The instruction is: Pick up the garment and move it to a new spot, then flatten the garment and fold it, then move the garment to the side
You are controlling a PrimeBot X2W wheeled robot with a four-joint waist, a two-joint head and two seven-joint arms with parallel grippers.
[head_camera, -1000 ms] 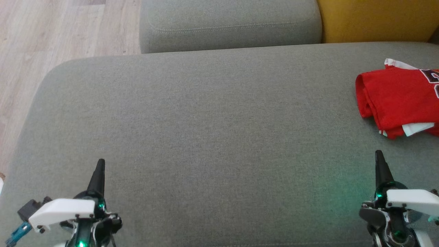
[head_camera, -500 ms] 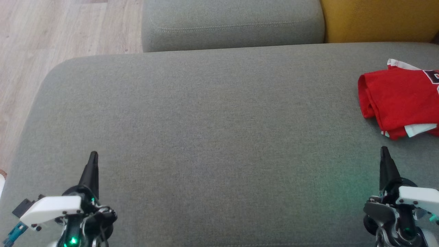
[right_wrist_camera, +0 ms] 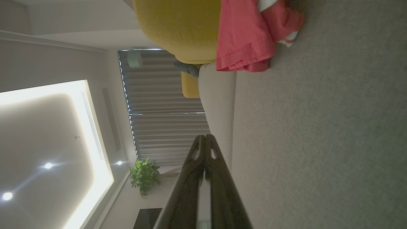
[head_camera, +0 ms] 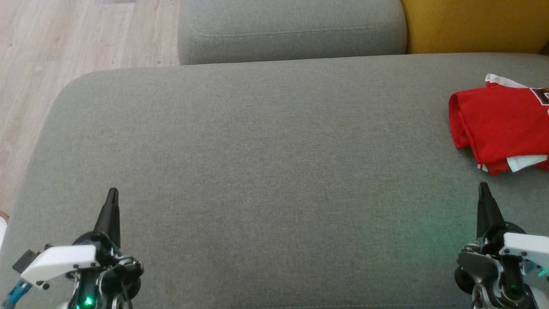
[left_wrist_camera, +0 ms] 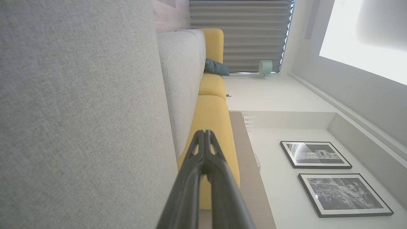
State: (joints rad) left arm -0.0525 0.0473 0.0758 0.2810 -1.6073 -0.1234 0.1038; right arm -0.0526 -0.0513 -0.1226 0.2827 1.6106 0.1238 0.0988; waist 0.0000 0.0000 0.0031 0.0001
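Fingers on left gripper point(head_camera: 112, 192) and right gripper point(head_camera: 483, 186) pressed together, empty. Red jersey point(head_camera: 502, 120) lies layered at right edge of seat cushion point(head_camera: 274, 150): folded and parked, or awaiting pickup, I can't tell.

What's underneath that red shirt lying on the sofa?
The red shirt lies folded on the grey seat cushion. A white strip of fabric pokes out at its near edge. Whatever else sits between or below its layers is covered.
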